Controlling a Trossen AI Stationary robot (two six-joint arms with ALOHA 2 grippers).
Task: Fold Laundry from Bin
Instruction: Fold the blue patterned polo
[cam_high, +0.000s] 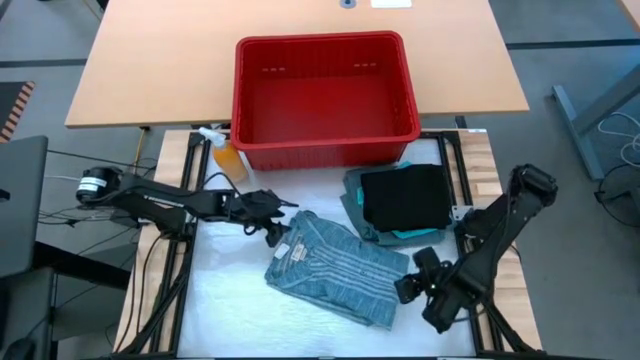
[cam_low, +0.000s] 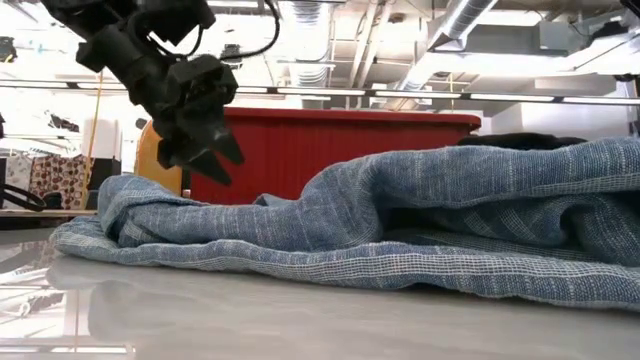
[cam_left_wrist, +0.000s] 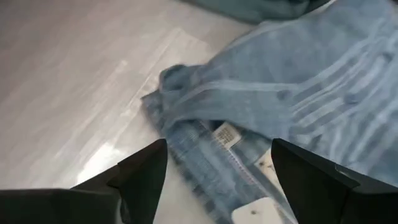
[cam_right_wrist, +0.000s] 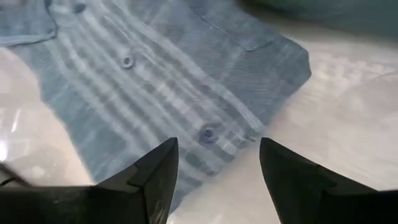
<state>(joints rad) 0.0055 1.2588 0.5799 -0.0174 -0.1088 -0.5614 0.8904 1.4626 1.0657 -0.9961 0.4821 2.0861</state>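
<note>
From above, the red bin stands empty at the far side of the counter, an orange spray bottle just beside its left corner, and a stack of folded laundry, black on top with turquoise and grey-green edges showing beneath, lies in front of its right corner. The mottled blue-grey shirt lies folded in the middle of the white work surface; the left claw hovers at its collar end and the right claw at the opposite end, near the hem. At counter level, the left claw hangs just above the shirt, apart from the cloth, with the bin's red wall behind. Past the left wrist, the fingers stand wide apart with nothing between them, the collar and its label directly ahead. Past the right wrist, the fingers are likewise spread and empty over the button placket. The fold looks nearly complete but bunched at the collar; to finish it well, each claw should probably pinch only the top layer at an edge, pull lightly to flatten ridges, and avoid dragging the whole bundle across the slick surface.
</note>
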